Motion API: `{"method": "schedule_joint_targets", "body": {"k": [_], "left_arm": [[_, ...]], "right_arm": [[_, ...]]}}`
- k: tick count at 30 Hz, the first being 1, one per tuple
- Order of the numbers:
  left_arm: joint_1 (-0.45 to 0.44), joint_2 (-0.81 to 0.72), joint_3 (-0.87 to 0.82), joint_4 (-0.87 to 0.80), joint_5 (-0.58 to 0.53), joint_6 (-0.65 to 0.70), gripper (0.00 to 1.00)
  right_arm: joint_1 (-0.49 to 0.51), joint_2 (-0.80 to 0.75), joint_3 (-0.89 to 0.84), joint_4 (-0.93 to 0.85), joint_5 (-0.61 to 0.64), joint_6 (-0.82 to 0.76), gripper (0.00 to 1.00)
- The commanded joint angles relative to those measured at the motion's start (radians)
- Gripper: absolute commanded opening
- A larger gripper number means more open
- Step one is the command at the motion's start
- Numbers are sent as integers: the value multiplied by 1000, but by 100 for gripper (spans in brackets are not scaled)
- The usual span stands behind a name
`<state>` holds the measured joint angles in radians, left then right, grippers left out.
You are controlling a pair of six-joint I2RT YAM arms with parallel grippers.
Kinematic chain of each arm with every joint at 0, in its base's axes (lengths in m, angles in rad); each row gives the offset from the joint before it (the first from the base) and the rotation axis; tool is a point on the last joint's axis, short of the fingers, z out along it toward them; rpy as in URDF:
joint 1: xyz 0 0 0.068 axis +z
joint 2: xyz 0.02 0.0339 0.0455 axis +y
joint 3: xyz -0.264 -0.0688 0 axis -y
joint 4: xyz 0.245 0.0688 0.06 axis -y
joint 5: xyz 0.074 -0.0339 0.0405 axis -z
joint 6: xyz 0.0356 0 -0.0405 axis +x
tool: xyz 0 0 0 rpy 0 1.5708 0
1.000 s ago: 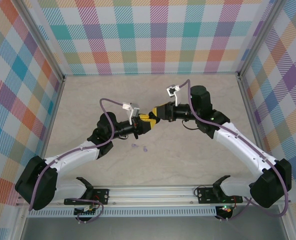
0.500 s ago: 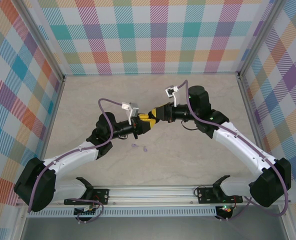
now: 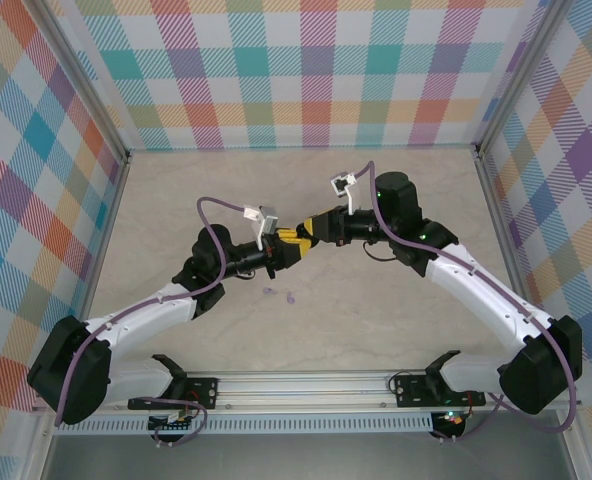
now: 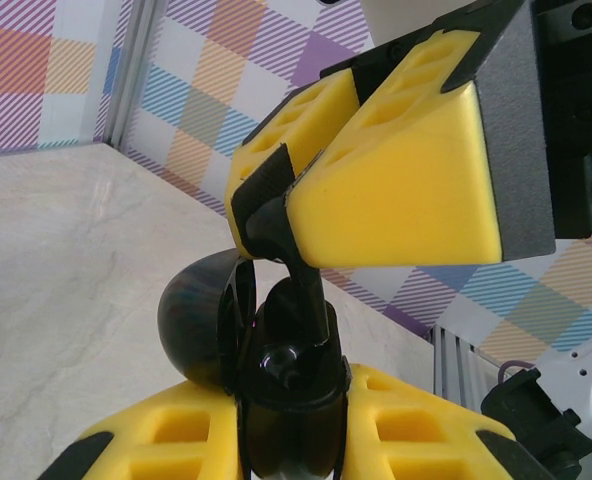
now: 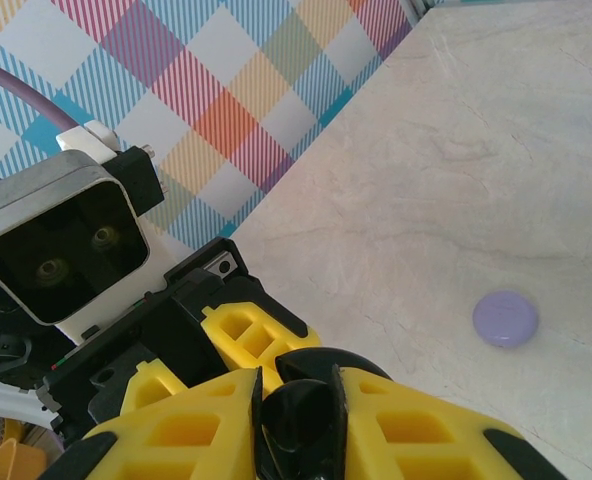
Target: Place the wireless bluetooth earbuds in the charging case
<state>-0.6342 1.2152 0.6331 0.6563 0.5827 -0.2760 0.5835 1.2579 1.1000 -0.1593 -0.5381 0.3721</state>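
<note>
Yellow-fingered, the left gripper (image 3: 292,241) was clamped on an open black charging case (image 4: 201,325), holding it above the pale marbled table (image 3: 176,200). Just below it, two lavender earbuds (image 3: 268,291) lay near each other on the tabletop. Meeting it from the right, the right gripper (image 3: 312,226) pinched a black earbud (image 4: 301,290), whose lower end reached down into the case. A round lavender case (image 5: 506,320) lay on the table beyond.

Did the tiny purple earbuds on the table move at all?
No. The lavender earbuds lie just as far from the metal rail at the table's near edge as before.
</note>
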Motion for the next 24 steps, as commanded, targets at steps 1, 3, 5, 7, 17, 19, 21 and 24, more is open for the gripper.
{"method": "schedule_joint_targets", "body": {"k": [1, 3, 5, 7, 17, 19, 21, 24], "left_arm": [[-13, -27, 25, 23, -9, 6, 7], [-14, -28, 25, 23, -9, 6, 7], [-13, -27, 25, 23, -10, 4, 7], [-13, -28, 25, 24, -16, 1, 7], [-13, -32, 20, 30, -37, -10, 7], [-13, -33, 21, 29, -39, -9, 7], [-13, -35, 19, 31, -40, -6, 7], [-13, -36, 20, 24, -40, -3, 7]], "right_arm": [[6, -2, 24, -10, 0, -33, 25], [7, -2, 24, -10, -2, -35, 25], [8, -1, 23, -11, -2, -38, 25], [9, -2, 24, -16, -1, -42, 25], [14, -7, 21, -28, 13, -55, 25], [17, -6, 23, -33, 13, -59, 25], [16, -7, 25, -40, 12, -64, 25], [17, -9, 26, -47, 10, -70, 25]]}}
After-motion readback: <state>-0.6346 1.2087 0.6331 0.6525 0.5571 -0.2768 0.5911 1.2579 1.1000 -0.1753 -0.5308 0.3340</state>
